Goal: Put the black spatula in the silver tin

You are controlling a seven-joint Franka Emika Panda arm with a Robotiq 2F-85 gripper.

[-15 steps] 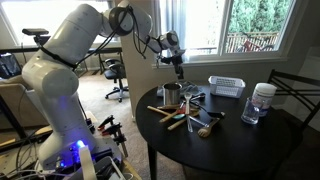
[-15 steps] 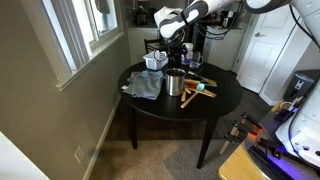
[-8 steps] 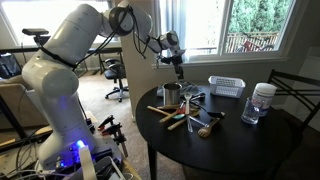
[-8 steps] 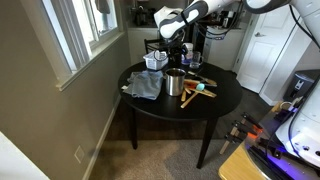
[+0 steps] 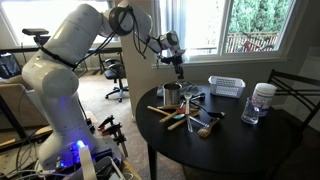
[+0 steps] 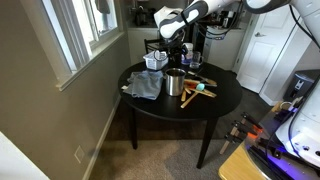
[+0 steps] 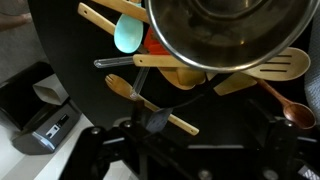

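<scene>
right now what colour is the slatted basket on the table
The slatted basket is white, clearest in an exterior view.

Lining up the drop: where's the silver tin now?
In an exterior view, the silver tin stands upright on the black table, just left of the utensil pile.

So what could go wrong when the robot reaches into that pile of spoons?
The utensils lie crossed over each other, so the open hand might drag a wooden spoon too. The silver tin stands right beside the pile, so the hand could bump it over.
</scene>
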